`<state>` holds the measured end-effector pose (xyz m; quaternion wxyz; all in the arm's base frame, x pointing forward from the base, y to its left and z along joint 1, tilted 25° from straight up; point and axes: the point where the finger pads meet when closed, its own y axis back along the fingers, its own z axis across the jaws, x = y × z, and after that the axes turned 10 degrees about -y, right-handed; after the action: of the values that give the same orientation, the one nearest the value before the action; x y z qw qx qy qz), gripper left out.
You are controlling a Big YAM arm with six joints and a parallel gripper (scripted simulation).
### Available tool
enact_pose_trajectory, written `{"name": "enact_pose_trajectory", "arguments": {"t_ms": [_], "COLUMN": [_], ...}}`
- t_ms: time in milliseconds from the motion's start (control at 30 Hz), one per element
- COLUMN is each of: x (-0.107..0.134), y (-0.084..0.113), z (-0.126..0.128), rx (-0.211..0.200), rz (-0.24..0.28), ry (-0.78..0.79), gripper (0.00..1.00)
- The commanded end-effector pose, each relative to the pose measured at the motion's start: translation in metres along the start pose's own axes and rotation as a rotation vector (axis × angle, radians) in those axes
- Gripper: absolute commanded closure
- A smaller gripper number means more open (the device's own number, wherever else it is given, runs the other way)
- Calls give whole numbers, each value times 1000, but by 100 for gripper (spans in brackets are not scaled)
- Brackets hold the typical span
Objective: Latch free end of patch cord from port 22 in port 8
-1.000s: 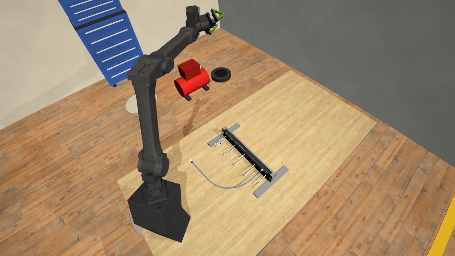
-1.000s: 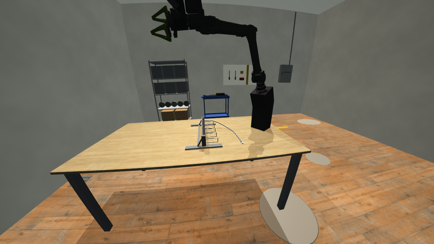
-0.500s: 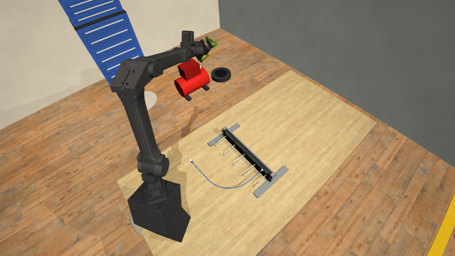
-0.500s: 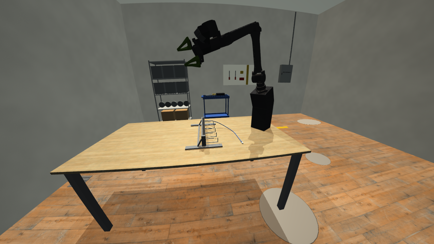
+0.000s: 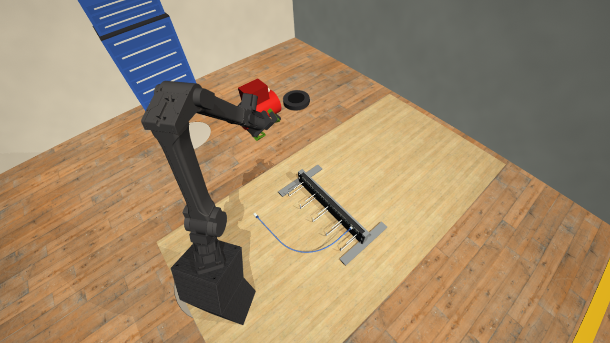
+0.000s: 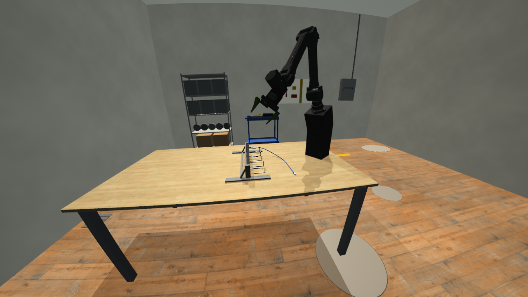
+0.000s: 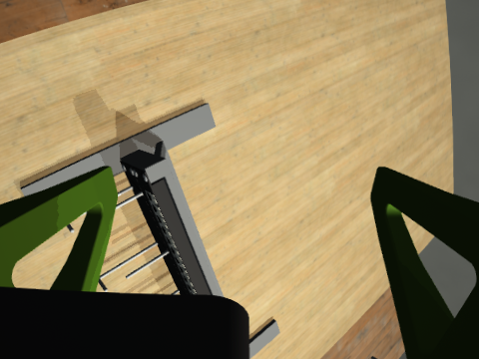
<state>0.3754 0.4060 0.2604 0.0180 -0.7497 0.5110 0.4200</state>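
Note:
The black patch panel rack (image 5: 332, 205) (image 6: 241, 162) (image 7: 170, 239) stands upright on grey feet in the middle of the wooden table (image 5: 405, 149) (image 6: 177, 177) (image 7: 299, 74). The blue patch cord (image 5: 289, 247) (image 6: 280, 159) runs from a port near the rack's right end and curves over the table. Its white free plug (image 5: 256, 216) (image 6: 294, 173) lies flat on the table, between the rack and the arm's base. My gripper (image 5: 267, 126) (image 6: 264, 110) (image 7: 243, 180) is open and empty. It hangs high above the rack's left end and points down at it. The port numbers are too small to read.
The arm's black base (image 5: 213, 281) (image 6: 318, 129) stands on the table's corner near the plug. A red compressor (image 5: 272, 100) and a black tyre (image 5: 296, 99) lie on the floor beyond the table. A shelf (image 6: 206, 107) and a blue cart (image 6: 262, 129) stand by the wall.

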Motion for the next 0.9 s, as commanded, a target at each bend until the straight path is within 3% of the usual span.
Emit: {"name": "enact_pose_trajectory", "arguments": {"t_ms": [0, 33, 67, 267, 333, 400, 667, 800, 867], "x": [29, 32, 50, 116, 116, 156, 235, 262, 267], "y": [-8, -9, -14, -29, -29, -39, -54, -61, -62], "z": [31, 34, 53, 121, 121, 164, 249, 282, 288], "rx": [-63, -69, -110, -258, -258, -350, -538, -610, -622], "rz": [41, 44, 64, 140, 140, 187, 279, 309, 314], "ry": [5, 7, 26, 97, 97, 137, 218, 250, 256], "gripper": [0, 0, 0, 0, 0, 0, 0, 0, 0]}}
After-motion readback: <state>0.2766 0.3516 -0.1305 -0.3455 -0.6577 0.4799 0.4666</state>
